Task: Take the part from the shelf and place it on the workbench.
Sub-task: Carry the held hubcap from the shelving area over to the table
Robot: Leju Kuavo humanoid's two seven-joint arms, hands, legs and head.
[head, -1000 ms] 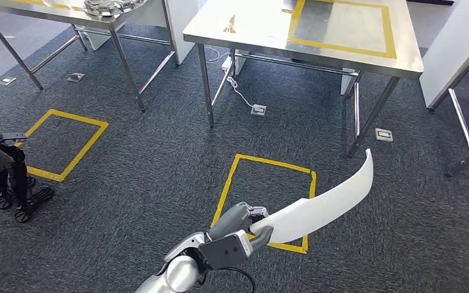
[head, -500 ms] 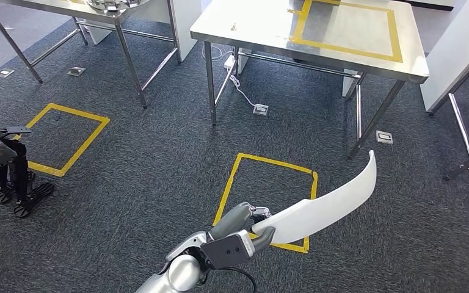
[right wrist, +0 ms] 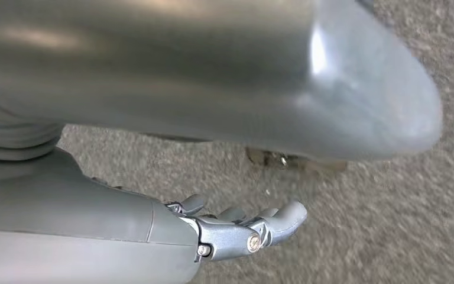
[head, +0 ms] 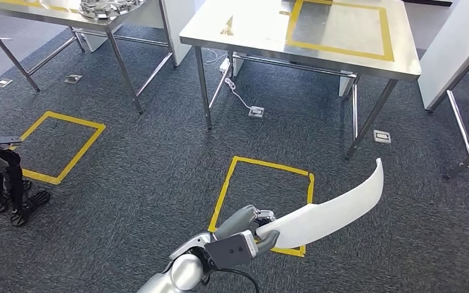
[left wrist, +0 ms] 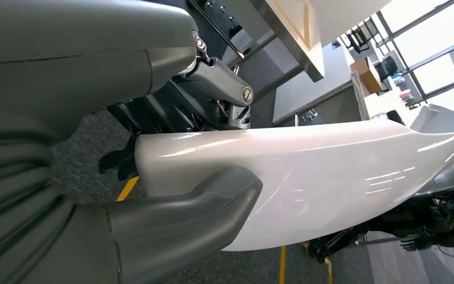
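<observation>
Left hand (head: pixel 247 229) grips the white part (head: pixel 330 210) with the workbench (head: pixel 262 30) ahead.

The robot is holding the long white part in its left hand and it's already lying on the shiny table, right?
Not quite. The left hand does hold the long white part, but the part isn't on the shiny table. The head view shows it held above the carpet, short of the table.
</observation>
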